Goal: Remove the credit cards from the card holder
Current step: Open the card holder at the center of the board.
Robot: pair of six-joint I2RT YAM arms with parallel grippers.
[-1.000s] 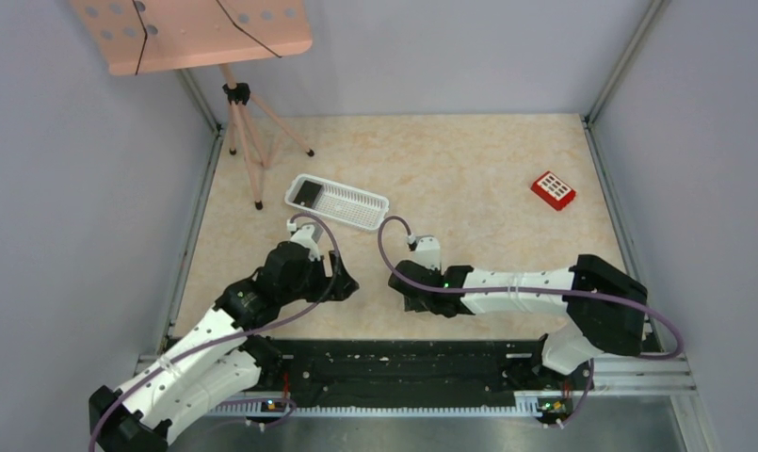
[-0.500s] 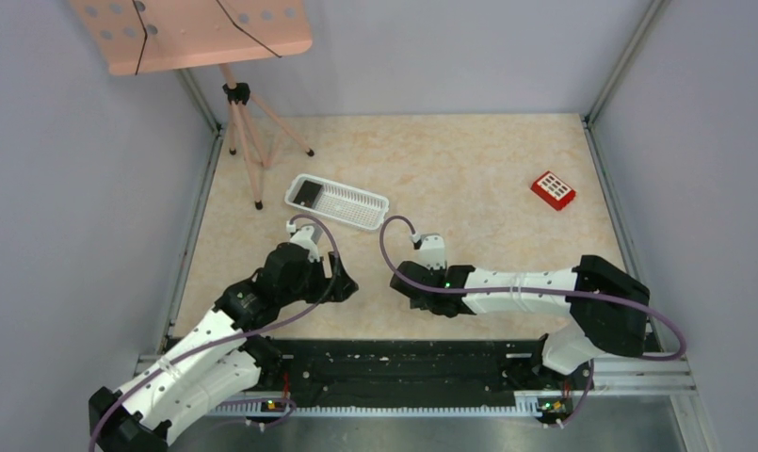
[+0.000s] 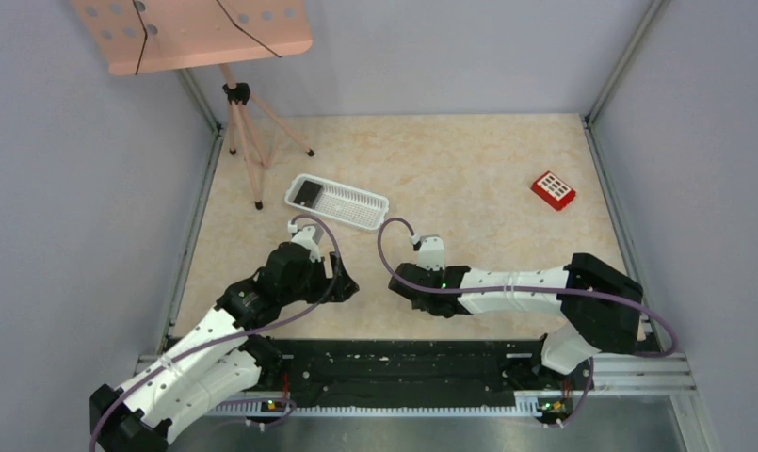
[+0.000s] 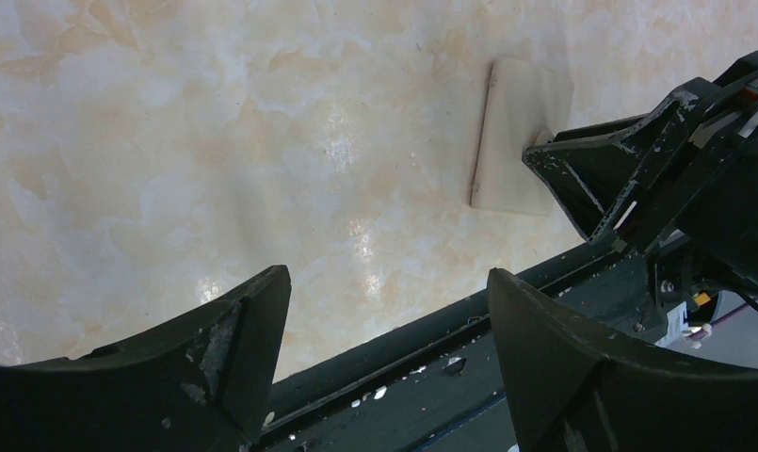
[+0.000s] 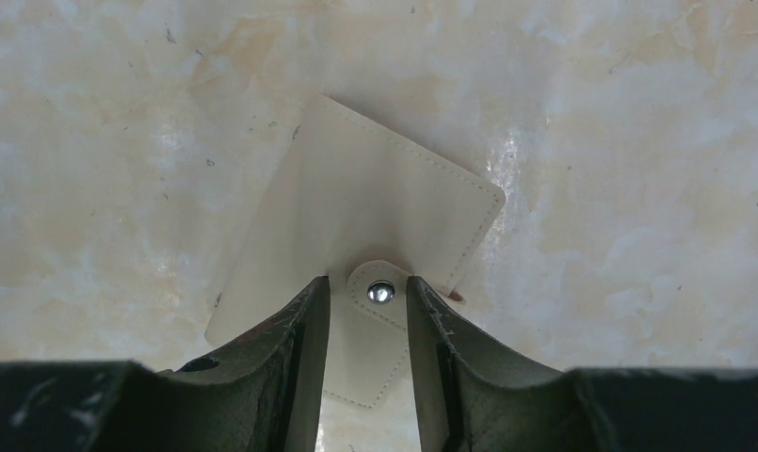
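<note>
The card holder (image 5: 375, 198) is a pale cream folded wallet with a stitched snap tab, lying flat on the marble table near the front edge. It also shows in the left wrist view (image 4: 521, 132). My right gripper (image 5: 367, 282) is down on it, its jaws still partly open around the snap tab (image 5: 380, 292), with the metal snap between the fingertips. In the top view the right gripper (image 3: 410, 298) hides the holder. My left gripper (image 4: 386, 275) is open and empty, a short way left of the holder (image 3: 348, 282). No cards show.
A white slotted basket (image 3: 351, 205) with a dark flat item (image 3: 307, 193) stands behind the grippers. A red box with white squares (image 3: 553, 189) sits far right. A tripod stand (image 3: 248, 141) is at back left. The black rail (image 3: 403, 363) runs along the near edge.
My right arm has shifted slightly over the card holder. The left arm has barely moved.
</note>
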